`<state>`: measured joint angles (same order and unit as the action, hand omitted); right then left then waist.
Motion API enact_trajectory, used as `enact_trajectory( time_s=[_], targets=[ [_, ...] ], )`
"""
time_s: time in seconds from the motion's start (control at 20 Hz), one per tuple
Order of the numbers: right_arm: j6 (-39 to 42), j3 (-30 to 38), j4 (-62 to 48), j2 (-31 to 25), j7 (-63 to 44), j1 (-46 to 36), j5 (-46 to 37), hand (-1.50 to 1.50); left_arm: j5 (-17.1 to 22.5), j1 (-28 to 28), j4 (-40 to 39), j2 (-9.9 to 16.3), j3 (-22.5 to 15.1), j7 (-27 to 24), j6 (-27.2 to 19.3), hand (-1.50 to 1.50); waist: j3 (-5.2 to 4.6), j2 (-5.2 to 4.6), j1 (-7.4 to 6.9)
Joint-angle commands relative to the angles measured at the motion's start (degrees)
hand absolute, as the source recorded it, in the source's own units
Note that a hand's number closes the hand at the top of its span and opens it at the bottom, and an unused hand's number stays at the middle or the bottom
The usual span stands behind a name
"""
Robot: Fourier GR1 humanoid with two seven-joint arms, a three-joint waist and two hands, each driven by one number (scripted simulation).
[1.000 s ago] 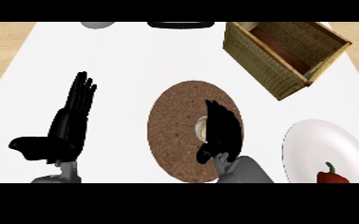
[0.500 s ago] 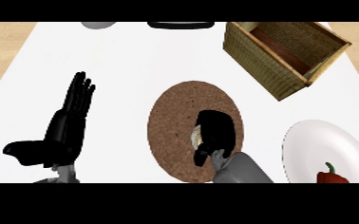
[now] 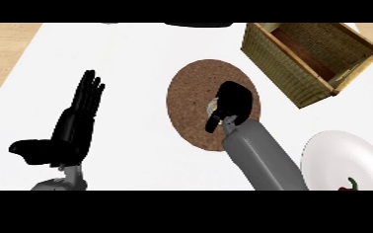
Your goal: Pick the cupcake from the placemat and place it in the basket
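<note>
Right hand: you see it over the round brown placemat, fingers curled down round the cupcake, of which only a pale sliver shows at the hand's left edge. Cupcake sits near the placemat's middle, mostly hidden; whether it is lifted clear of the mat you cannot tell. Grey right forearm runs from the view's lower edge up to the mat.

Left hand: at the view's left, well apart from the placemat, fingers straight and pointing up, thumb out to the side, holding nothing; resting.

Basket: woven, rectangular, set at an angle at the upper right, near the placemat but not touching it. You see its open inside facing up.

Plate: white, at the lower right, cut by the view's edge, just beside the right forearm. Small red item with a green stem lies on it.

Counter: white top, with a wooden strip at the far left.
</note>
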<state>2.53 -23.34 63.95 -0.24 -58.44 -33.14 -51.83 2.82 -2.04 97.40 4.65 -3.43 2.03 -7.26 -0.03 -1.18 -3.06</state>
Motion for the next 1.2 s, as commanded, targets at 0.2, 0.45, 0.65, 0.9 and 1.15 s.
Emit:
enact_trajectory(
  time_s=[0.2, 0.45, 0.65, 0.9, 1.15],
  targets=[
    [-7.84, 12.90, -16.18, -0.54, -11.92, -17.79, -5.90, 1.50, -0.85, -2.31, -0.38, -0.72, -2.28, 0.11, 0.72, 0.00, -0.03, -1.56, -4.09],
    [-14.63, 17.45, -20.75, -0.56, -12.00, -27.17, -9.56, 1.50, -0.60, -2.95, -1.15, -1.29, -2.57, -0.68, 1.00, 0.00, -0.04, -1.47, -4.54],
    [-24.29, 19.12, -20.49, 0.20, -11.62, -31.26, -13.30, 1.50, -1.20, -3.05, -1.11, -0.91, -2.85, 0.10, 0.95, 0.00, 0.02, -1.04, -4.40],
    [-27.54, 20.87, -22.94, 0.21, -13.05, -41.87, -19.22, 1.50, -1.39, -3.41, -1.88, -0.90, -2.77, 0.11, 0.93, 0.00, -0.12, -0.63, -3.80],
    [-31.98, 21.80, -27.07, 0.21, -16.41, -46.70, -21.43, 1.50, -1.68, -3.73, -3.20, -2.02, -3.17, -0.20, 0.28, 0.00, -0.18, -0.58, -4.01]
  ],
)
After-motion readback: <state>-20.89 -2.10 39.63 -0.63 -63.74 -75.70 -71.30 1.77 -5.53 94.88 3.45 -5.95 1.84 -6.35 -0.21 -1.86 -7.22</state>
